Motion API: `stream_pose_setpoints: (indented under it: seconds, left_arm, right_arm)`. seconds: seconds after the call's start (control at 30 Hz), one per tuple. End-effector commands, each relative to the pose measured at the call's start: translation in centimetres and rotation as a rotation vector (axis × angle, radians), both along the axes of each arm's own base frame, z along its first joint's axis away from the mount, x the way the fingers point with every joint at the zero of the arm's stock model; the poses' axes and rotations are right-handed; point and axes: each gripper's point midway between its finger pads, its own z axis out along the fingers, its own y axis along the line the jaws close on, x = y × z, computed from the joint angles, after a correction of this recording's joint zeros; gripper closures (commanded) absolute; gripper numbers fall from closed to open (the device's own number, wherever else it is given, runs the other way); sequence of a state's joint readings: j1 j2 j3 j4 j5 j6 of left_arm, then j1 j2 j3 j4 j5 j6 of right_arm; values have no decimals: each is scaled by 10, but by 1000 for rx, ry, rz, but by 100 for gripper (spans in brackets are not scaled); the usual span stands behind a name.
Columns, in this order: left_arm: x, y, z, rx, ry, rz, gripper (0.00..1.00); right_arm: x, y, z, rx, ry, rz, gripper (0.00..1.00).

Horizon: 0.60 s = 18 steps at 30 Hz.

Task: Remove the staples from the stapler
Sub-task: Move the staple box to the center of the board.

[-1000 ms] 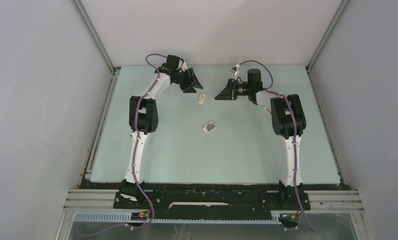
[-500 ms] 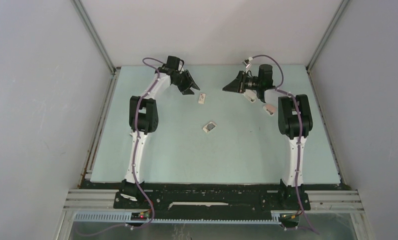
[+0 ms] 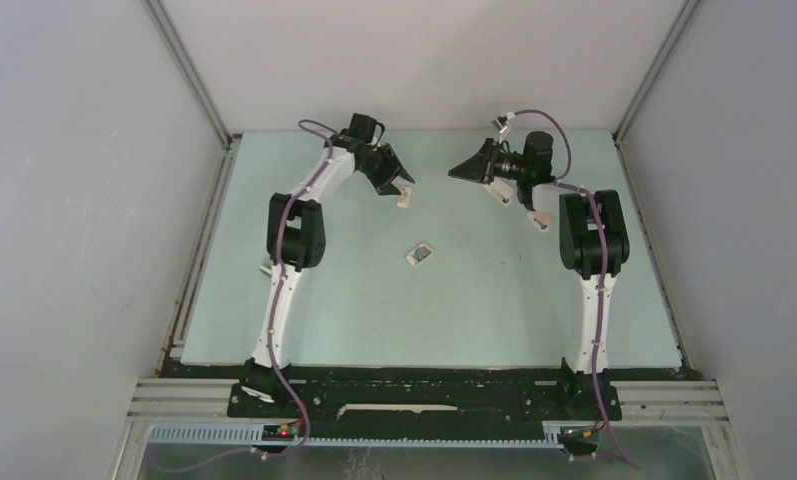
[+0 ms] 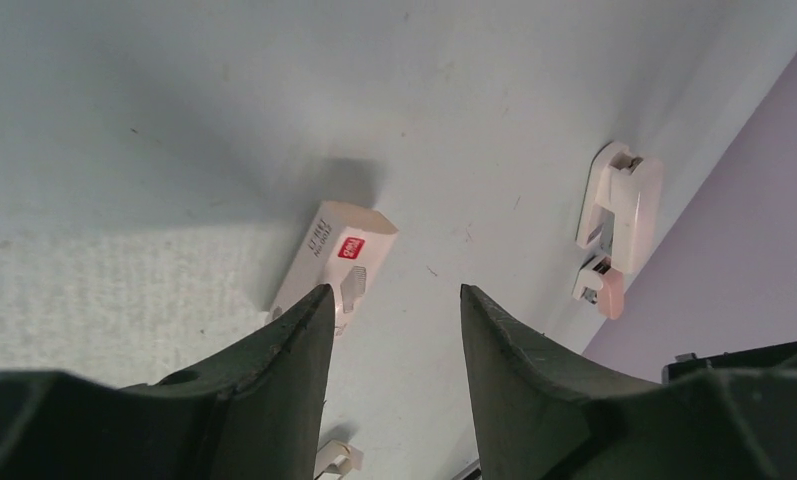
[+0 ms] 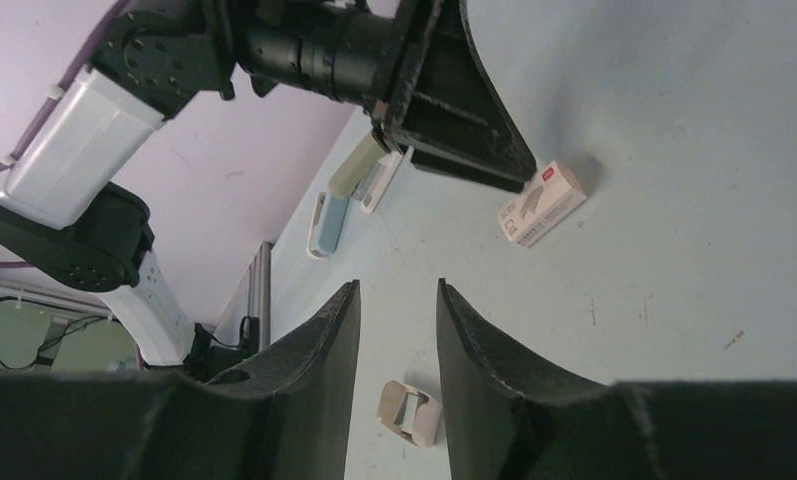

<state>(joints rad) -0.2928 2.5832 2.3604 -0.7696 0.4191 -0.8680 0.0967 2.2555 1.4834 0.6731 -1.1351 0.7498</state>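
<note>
Both arms reach over the far half of the matte, scuffed pale-green table, jaws apart and empty.

The left gripper has dark, smooth, wedge-shaped fingers spread with nothing between them. One fingertip overlaps the near edge of a small white cardboard box with a red label, lying flat; whether it touches the box or hangs above it, cannot tell. The right gripper has the same tapered black fingers, parted, gripping nothing, above bare table. The staples cannot be made out as loose silvery strips in any view, being too small to tell. A white stapler of glossy plastic lies beyond the box, with a pink-ended stapler just beside it. A small opened carton sits mid-table, apart from both grippers.
</note>
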Motion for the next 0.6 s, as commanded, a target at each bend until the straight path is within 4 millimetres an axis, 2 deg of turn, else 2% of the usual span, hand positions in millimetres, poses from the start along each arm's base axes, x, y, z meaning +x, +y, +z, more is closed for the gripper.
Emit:
stream_pose_setpoints:
  seconds: [0.0,0.33,0.57]
  left_arm:
    - [4,-8,12,-13,11,45,45]
    - [4,2,5,31,29,80,45]
    - [12,5,15,30,-3,95,45]
  right_arm:
    - [-1,-7,57,48,-138,-5,58]
    - [3,-23,67,72,-150,-33,58]
    - [3,-28,73,78,-162,-39,58]
